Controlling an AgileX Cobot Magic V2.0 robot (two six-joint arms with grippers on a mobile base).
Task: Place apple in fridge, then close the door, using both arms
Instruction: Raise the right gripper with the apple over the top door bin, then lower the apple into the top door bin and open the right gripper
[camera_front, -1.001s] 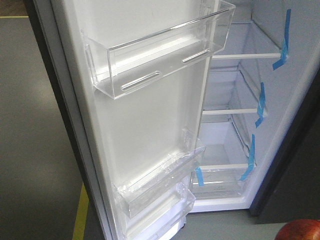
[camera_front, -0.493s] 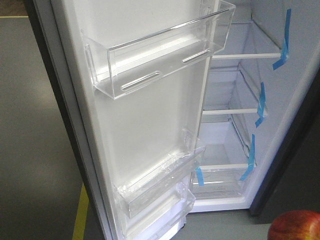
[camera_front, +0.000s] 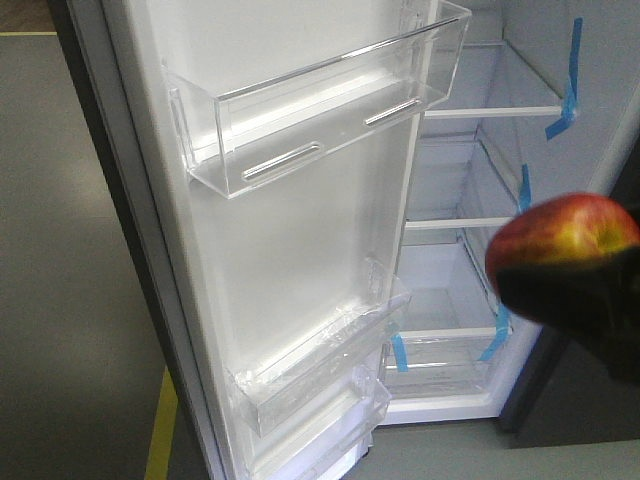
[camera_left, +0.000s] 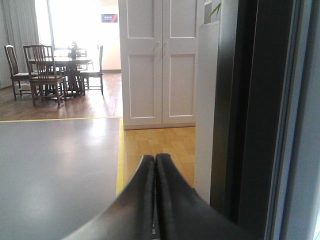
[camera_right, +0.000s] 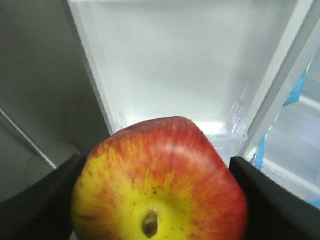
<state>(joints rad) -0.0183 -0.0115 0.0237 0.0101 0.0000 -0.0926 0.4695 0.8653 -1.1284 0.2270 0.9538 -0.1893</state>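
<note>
The right gripper (camera_right: 159, 197) was clenched on the apple (camera_front: 562, 232) at its widest part, holding it in the air before the open fridge (camera_front: 450, 180). The apple seemed firm, light and smooth, so it could slip or bruise under hard pressure. The left gripper (camera_left: 155, 167) was closed, empty.

A smooth grey floor (camera_left: 50, 165) is edged by a yellow line (camera_left: 120, 150), beyond which lies light wooden flooring (camera_left: 160, 142). A white cabinet (camera_left: 157, 65) with panelled double doors stands on the wood. Farther back, a dark dining table (camera_left: 60, 61) with wooden chairs (camera_left: 44, 65) sits near a pale curtain (camera_left: 17, 25), before a glaringly bright window (camera_left: 80, 22).
</note>
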